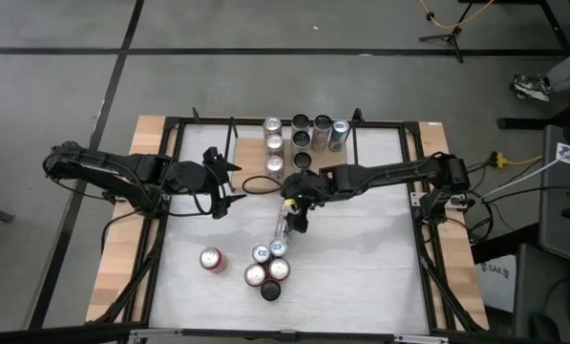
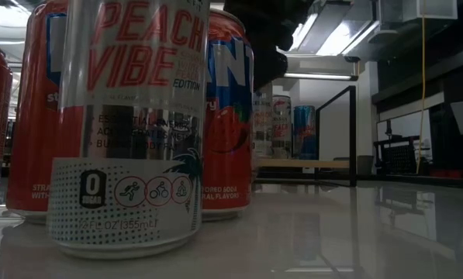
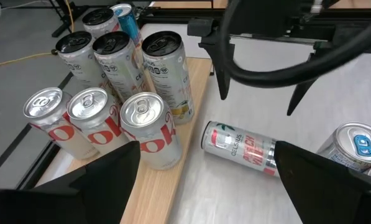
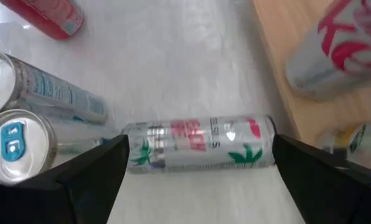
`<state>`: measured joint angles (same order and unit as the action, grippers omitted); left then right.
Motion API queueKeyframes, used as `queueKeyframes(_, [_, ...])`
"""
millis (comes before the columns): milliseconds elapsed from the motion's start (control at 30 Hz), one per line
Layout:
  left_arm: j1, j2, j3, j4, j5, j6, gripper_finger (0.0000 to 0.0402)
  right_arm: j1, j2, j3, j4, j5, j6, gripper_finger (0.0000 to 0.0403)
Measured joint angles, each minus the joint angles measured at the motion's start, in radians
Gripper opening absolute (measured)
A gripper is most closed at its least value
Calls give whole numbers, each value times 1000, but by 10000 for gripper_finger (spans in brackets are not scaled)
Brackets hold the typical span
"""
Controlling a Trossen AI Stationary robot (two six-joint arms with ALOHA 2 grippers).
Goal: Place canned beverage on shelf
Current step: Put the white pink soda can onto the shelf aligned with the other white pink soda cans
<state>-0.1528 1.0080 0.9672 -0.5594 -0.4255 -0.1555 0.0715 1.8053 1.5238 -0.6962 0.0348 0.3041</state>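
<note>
A slim silver can (image 1: 283,230) lies on its side on the white table; it also shows in the right wrist view (image 4: 201,144) and in the left wrist view (image 3: 241,149). My right gripper (image 1: 295,216) hangs open well above it, its fingers (image 4: 92,174) spread along the can's length without touching. The shelf (image 1: 287,172), a light-wood board (image 3: 154,193), sits at the far middle with several upright cans on it. My left gripper (image 1: 223,187) waits open to the left of the shelf, holding nothing.
Several upright cans (image 1: 268,268) stand in a cluster near the front middle, close beside the lying can. A red one (image 1: 211,259) stands apart to their left. In the low view these cans (image 2: 130,124) fill the foreground. A black frame (image 1: 418,191) borders the table.
</note>
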Motion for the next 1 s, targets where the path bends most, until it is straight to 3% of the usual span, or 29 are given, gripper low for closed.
queueKeyframes(400, [0,0,0,0,0,0,363,0,-1,0,-73,2,395,392])
queueKeyframes(767, [0,0,0,0,0,0,363,21,9,-19,-69,137,854,392])
queueKeyframes(1000, [0,0,0,-4,0,0,363,49,73,-20,-27,215,1023,392])
